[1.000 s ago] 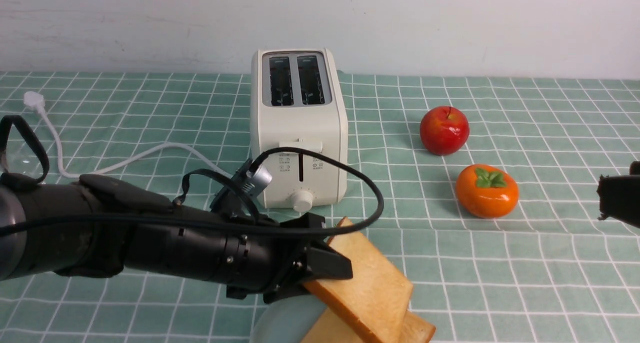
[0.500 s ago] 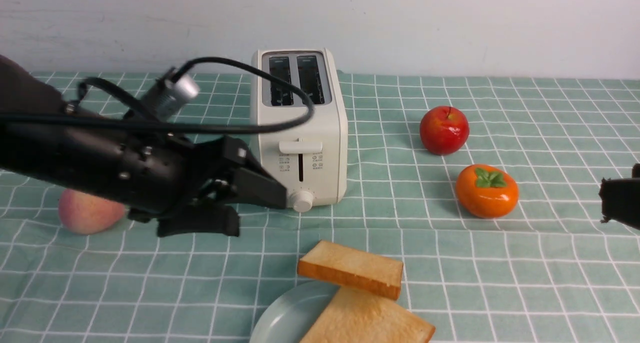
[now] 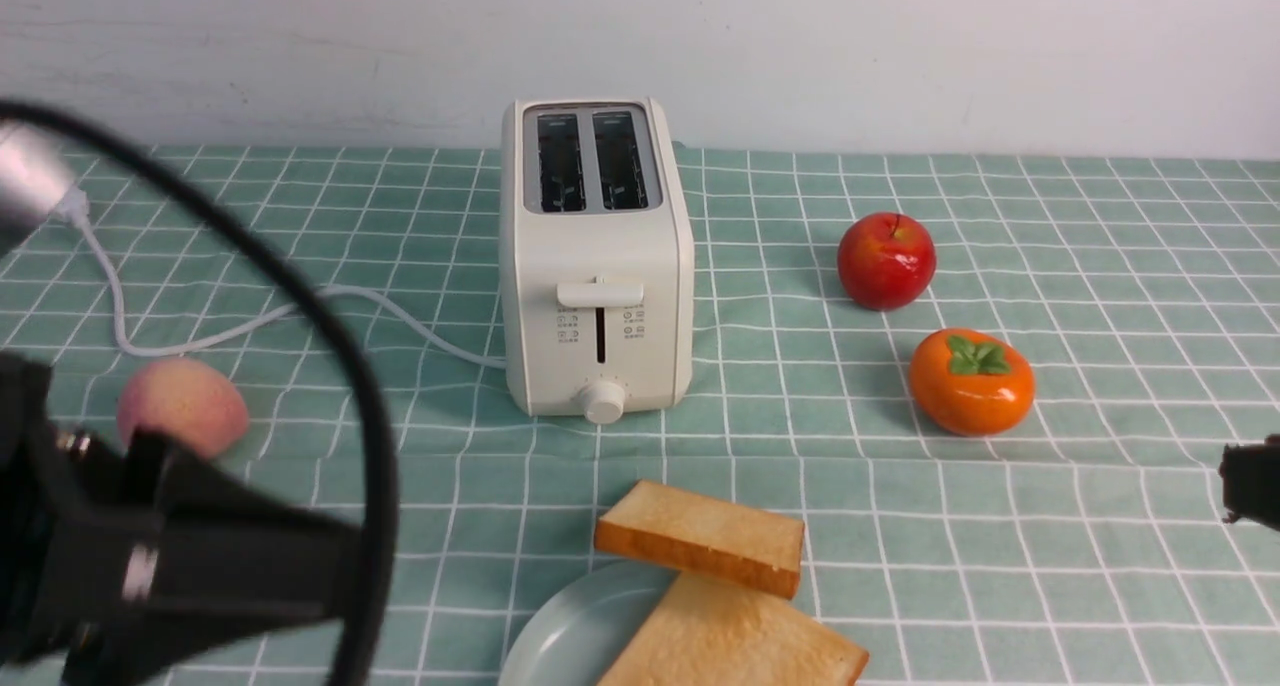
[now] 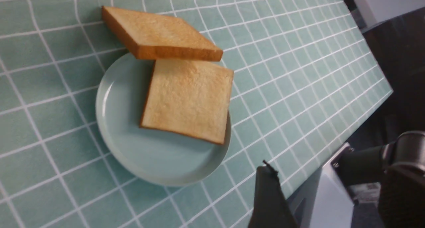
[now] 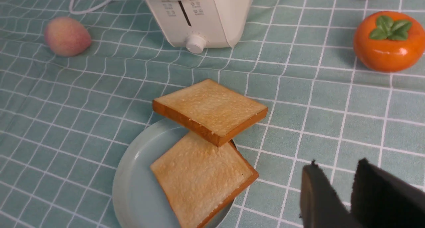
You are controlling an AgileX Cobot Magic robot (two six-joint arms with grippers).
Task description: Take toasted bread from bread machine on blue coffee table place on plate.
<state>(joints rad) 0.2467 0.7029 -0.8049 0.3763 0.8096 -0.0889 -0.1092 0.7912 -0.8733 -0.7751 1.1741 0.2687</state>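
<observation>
The bread machine (image 3: 597, 256) stands upright at the back middle of the blue coffee table (image 3: 1050, 586), both slots empty. The plate (image 3: 560, 636) lies at the front edge. One slice of toasted bread (image 3: 740, 641) lies flat on it. The second slice (image 3: 700, 531) rests tilted, one end on the first slice, the other overhanging the plate's far rim. My left gripper (image 3: 250, 566) is blurred at the lower left, open and empty, away from the plate. My right gripper (image 3: 1250, 481) hangs at the far right, empty, its fingers (image 5: 312, 188) a narrow gap apart.
A red apple (image 3: 887, 260) and an orange persimmon (image 3: 971, 381) lie right of the bread machine. A peach (image 3: 182, 404) lies at the left, close to my left arm. The white power cord (image 3: 250, 321) runs left from the bread machine. The table's front edge (image 4: 308, 178) is near the plate.
My left gripper let go of the second slice, which now rests on the first slice and plate rim. The left arm swung left and back toward the camera. The right gripper sank slightly.
</observation>
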